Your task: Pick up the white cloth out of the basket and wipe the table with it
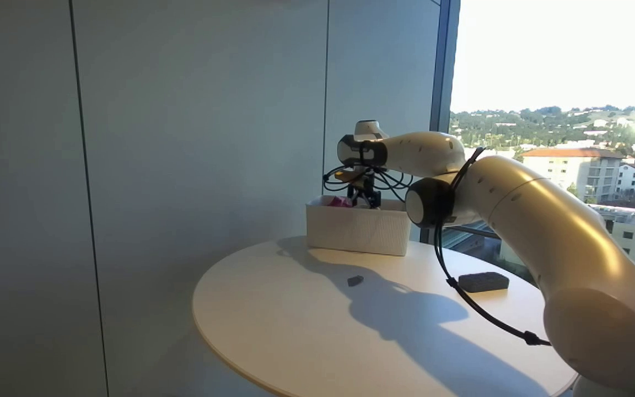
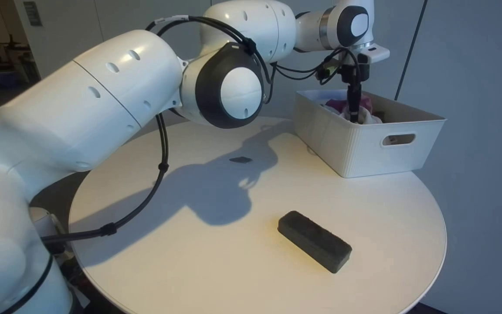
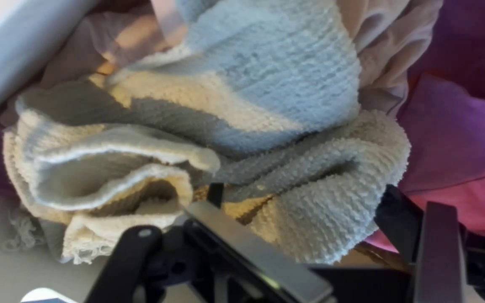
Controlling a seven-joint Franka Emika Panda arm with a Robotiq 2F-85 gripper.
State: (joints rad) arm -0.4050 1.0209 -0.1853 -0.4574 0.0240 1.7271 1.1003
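Note:
The white cloth is a ribbed, fluffy, crumpled towel. It lies in the white basket and also shows over the near wall in an exterior view. The basket stands at the table's far edge in an exterior view; its rim shows in the wrist view. My gripper points down into the basket with its fingers wide apart. A fold of the white cloth lies between the fingers. The fingertips reach the cloth in an exterior view. The round white table carries the basket.
Pink and purple cloth lies beside the white cloth, with pale pink fabric behind it. A black block and a small dark piece lie on the table. A wall stands behind the basket, and a window is beside it.

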